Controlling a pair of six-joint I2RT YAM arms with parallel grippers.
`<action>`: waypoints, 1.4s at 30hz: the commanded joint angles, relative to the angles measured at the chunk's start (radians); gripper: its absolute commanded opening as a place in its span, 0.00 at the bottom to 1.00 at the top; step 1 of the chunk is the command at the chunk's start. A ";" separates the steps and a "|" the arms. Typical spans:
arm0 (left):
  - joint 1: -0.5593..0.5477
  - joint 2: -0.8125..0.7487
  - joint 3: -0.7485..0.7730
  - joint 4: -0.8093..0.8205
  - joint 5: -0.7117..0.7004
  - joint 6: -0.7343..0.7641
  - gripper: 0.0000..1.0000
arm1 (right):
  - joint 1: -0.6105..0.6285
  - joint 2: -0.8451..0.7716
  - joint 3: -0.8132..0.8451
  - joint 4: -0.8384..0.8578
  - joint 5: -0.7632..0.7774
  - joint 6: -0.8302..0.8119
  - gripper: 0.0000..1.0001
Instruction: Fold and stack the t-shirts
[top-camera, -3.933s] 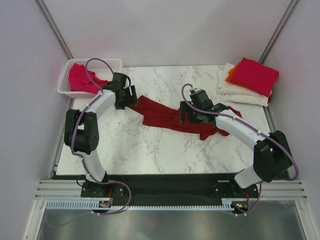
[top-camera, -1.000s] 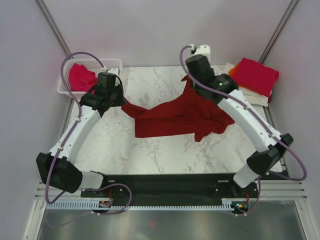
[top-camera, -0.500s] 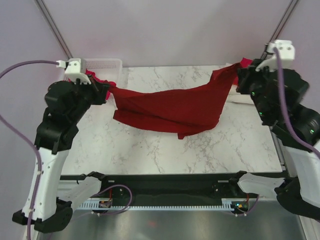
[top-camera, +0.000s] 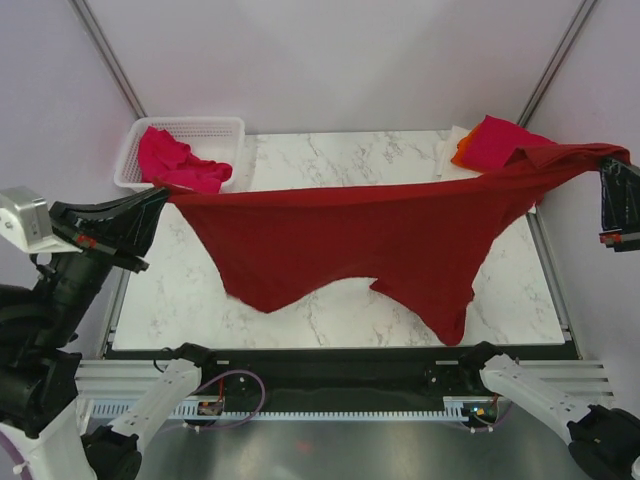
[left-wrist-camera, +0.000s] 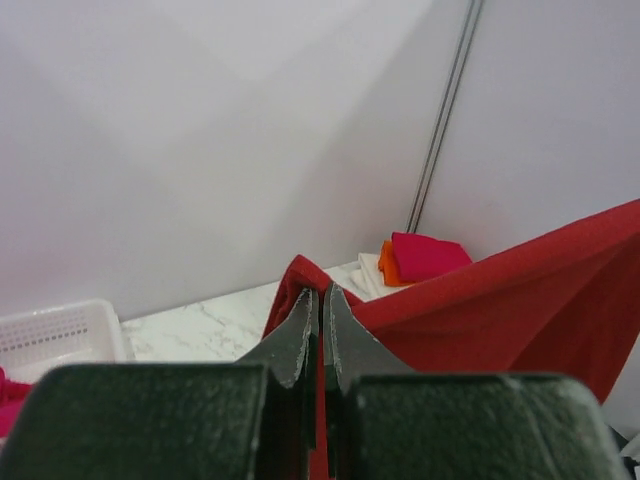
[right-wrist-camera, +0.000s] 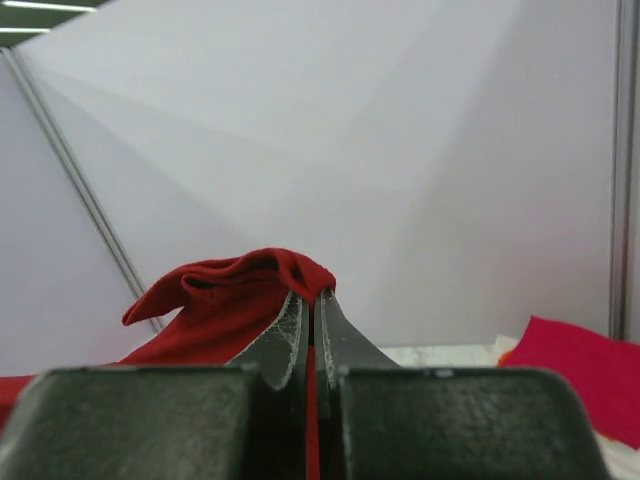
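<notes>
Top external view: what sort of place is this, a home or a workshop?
Probably a robot test booth, not a home: plain white panel walls, metal corner posts, a marble-patterned table, and the left gripper and right gripper stretching a dark red t-shirt above it.

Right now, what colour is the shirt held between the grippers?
The shirt is dark red; top external view.

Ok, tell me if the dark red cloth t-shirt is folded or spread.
Spread: the dark red t-shirt hangs stretched between the left gripper and right gripper, each clamped on one end.
</notes>
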 joint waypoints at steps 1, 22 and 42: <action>0.004 -0.006 0.065 0.018 0.030 0.051 0.02 | -0.089 -0.031 0.042 0.183 -0.182 -0.038 0.00; 0.013 0.238 -0.339 0.268 -0.221 0.138 0.02 | -0.168 0.620 0.011 0.236 0.191 -0.031 0.00; 0.108 0.748 -0.264 0.161 -0.059 -0.078 0.84 | -0.168 0.931 -0.125 0.275 0.106 0.090 0.98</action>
